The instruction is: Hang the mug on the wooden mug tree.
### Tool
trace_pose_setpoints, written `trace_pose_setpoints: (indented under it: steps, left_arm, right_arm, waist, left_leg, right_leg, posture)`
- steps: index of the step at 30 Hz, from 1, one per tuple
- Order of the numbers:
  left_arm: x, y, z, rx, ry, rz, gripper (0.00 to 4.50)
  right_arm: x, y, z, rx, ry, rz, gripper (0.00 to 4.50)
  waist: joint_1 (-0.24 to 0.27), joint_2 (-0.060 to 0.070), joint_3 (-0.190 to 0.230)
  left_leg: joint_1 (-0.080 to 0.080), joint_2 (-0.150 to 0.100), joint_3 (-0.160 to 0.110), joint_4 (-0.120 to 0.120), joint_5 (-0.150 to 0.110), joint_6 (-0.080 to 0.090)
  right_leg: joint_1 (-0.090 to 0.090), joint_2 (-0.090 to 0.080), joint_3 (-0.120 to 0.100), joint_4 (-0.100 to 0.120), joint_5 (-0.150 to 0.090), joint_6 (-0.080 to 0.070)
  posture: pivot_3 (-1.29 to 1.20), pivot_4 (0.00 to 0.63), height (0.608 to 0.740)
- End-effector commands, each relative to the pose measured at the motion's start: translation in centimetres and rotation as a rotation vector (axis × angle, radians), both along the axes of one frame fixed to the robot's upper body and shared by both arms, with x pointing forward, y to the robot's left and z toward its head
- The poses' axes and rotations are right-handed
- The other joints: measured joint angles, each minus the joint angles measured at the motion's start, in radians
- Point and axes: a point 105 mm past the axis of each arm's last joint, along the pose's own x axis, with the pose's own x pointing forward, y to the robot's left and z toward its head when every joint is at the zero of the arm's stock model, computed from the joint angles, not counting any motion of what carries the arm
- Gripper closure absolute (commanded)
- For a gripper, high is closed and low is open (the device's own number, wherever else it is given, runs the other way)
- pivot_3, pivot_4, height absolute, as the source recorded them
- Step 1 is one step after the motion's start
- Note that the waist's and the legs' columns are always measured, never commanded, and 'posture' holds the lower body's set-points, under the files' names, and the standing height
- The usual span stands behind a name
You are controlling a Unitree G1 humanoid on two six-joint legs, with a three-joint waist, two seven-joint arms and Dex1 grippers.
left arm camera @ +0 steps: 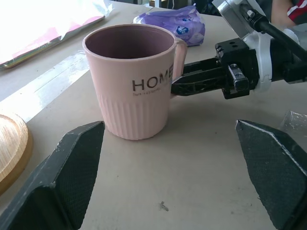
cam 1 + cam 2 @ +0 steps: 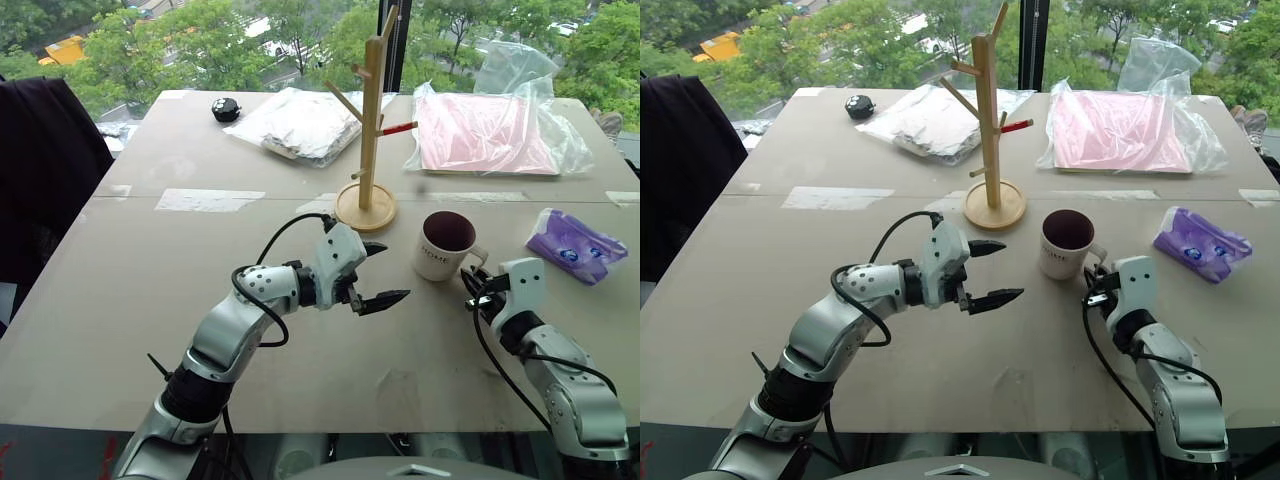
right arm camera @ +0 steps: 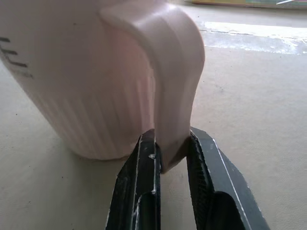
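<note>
One mug (image 2: pixel 446 243) stands upright on the counter (image 2: pixel 200 280), its handle pinched by the clenched right hand (image 3: pixel 169 158). Left hand (image 2: pixel 380 275) hangs released just beside it. Beyond both, the wooden mug tree (image 2: pixel 369 130) rises, nearer the left.

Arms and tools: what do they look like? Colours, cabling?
Both arms are silver-grey metal segments with black joints and looping black cables. Left tool: white housing, two black pointed fingers with textured pads. Right tool: same white housing, black fingers.

Beige table (image 2: pixel 150 300), window (image 2: pixel 200 40), green trees outside (image 2: pixel 150 50)
</note>
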Motion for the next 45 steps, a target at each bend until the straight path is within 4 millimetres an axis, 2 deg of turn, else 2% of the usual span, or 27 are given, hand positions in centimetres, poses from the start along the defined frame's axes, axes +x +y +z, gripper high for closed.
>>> trace_pose_setpoints:
  steps: [1,5,7,11,16,18,22,27,35,45]
  left_arm:
    - [-1.1,-0.3,0.8,-0.036,-0.046,-0.014,0.0]
    - [-1.4,-0.2,0.3,-0.043,-0.036,0.009,0.0]
    - [-1.3,-0.1,0.4,-0.058,-0.038,0.034,0.0]
    - [-1.5,0.1,1.6,-0.162,-0.053,0.083,0.0]
    - [-2.1,0.8,3.2,-0.366,-0.108,0.161,0.0]
    - [-2.1,1.0,3.5,-0.408,-0.119,0.184,0.0]
    - [-2.2,1.8,4.4,-0.472,-0.195,0.273,0.0]
    - [-2.1,2.5,5.7,-0.544,-0.271,0.347,0.0]
    - [-2.2,2.6,6.0,-0.575,-0.307,0.388,0.0]
    - [-2.3,2.4,6.4,-0.575,-0.327,0.389,0.0]
  right_arm:
    - [1.0,-0.7,1.3,-0.055,-0.03,0.028,4.37]
    - [2.2,-1.9,1.6,-0.122,-0.025,0.034,4.37]
    - [2.7,-1.9,1.9,-0.13,-0.029,0.056,4.37]
    - [3.9,-1.4,4.3,-0.16,-0.076,0.158,4.37]
    - [5.9,0.0,10.7,-0.38,-0.202,0.472,4.37]
    - [6.4,0.0,11.7,-0.434,-0.212,0.519,4.37]
    - [8.3,0.9,15.0,-0.604,-0.264,0.696,4.37]
    - [11.2,2.0,17.9,-0.741,-0.33,0.772,4.37]
    - [13.1,3.9,20.6,-0.804,-0.409,0.814,4.37]
    - [13.1,5.9,21.6,-0.842,-0.45,0.883,4.37]
  waist:
    - [-0.002,0.0,0.0]
    - [0.0,0.0,0.0]
    - [0.004,0.0,0.0]
    - [-0.001,0.0,0.0]
    - [-0.004,0.005,0.004]
    - [-0.001,0.004,0.004]
    - [0.001,0.004,0.004]
    - [-0.002,0.005,0.006]
    - [0.0,0.005,0.006]
    - [-0.002,0.005,0.006]
  left_leg:
    - [0.0,0.0,0.0,0.0,0.0,0.0]
    - [0.0,0.0,0.0,0.0,0.0,0.0]
    - [0.0,0.0,0.0,0.0,0.0,0.0]
    - [0.0,0.0,0.001,0.0,0.0,0.0]
    - [0.001,0.0,0.004,0.0,0.0,0.0]
    - [0.001,-0.001,0.002,0.0,0.0,0.0]
    - [0.0,-0.001,0.0,-0.001,0.0,0.0]
    - [0.0,0.0,0.004,-0.001,0.0,0.0]
    - [-0.003,0.001,0.005,-0.002,0.001,-0.002]
    - [-0.003,0.001,0.005,-0.003,0.002,-0.004]
  right_leg:
    - [0.0,0.0,0.0,0.0,0.0,0.0]
    - [0.0,0.0,0.0,0.0,0.0,0.0]
    - [0.0,0.0,0.0,0.0,0.0,0.0]
    - [0.0,0.0,0.001,0.0,0.0,0.0]
    - [0.0,0.0,0.003,0.0,0.001,0.0]
    - [0.0,0.0,0.001,0.0,0.0,0.0]
    - [0.0,0.001,-0.001,-0.001,0.0,0.0]
    - [-0.001,-0.001,0.002,-0.002,0.002,0.002]
    - [-0.004,-0.004,0.0,-0.001,0.003,0.003]
    - [-0.004,-0.006,0.0,-0.001,0.002,0.002]
  posture:
    - [0.0,0.15,0.74]
    - [0.0,0.15,0.74]
    - [0.0,0.15,0.74]
    - [0.0,0.15,0.74]
    - [0.0,0.15,0.74]
    - [0.0,0.15,0.74]
    - [0.0,0.15,0.74]
    - [0.0,0.15,0.74]
    - [0.0,0.15,0.74]
    - [0.0,0.15,0.74]
